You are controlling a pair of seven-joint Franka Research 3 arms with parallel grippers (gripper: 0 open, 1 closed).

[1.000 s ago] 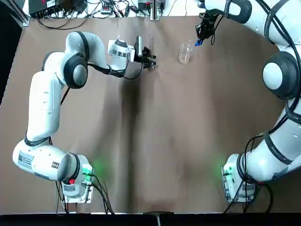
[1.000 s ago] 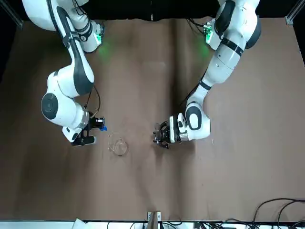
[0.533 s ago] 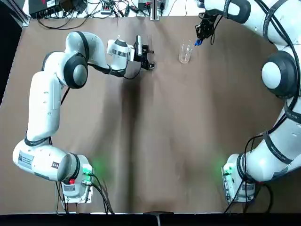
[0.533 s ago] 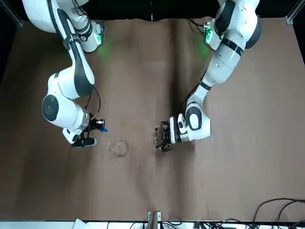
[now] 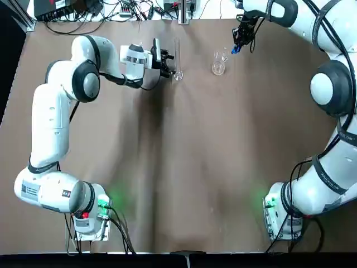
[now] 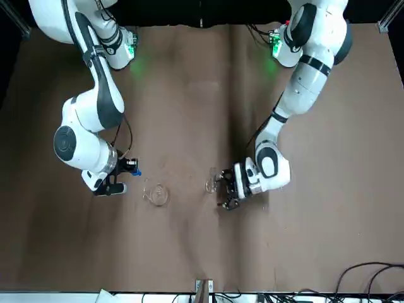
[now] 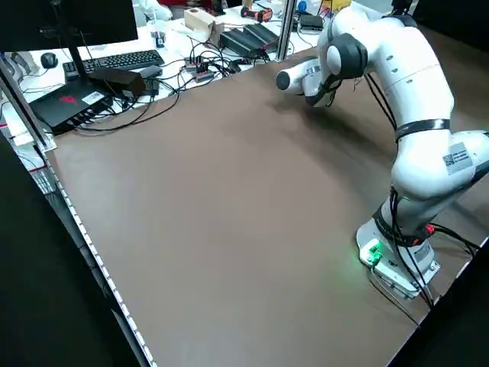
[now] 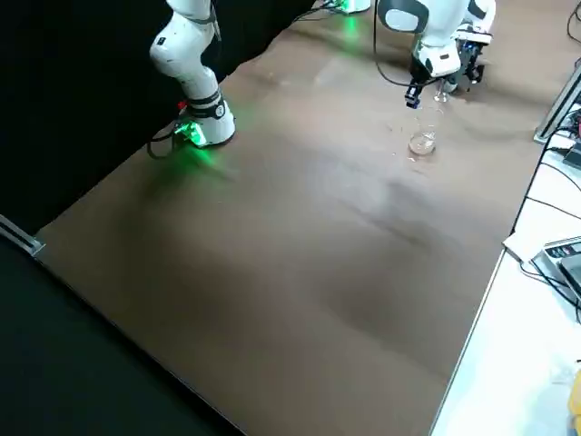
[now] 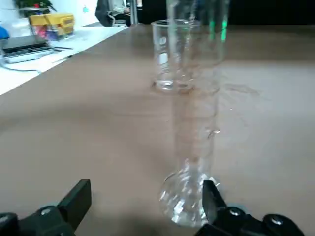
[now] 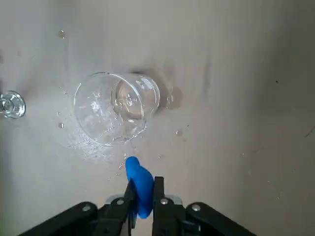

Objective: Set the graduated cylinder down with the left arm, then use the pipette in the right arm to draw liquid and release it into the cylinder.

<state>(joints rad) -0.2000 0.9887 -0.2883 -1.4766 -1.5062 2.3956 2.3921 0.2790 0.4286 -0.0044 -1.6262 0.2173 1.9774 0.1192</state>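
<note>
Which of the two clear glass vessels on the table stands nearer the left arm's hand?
The graduated cylinder, the tall thin tube beside the open left hand; the short, wide beaker stands farther off.

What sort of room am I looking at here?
Probably a robotics lab: two robot arms are mounted at one table, with glassware such as a beaker on it and a computer keyboard nearby.

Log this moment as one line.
left pincer: open beside standing glass tube | right pincer: holding blue bulb near beaker
</note>
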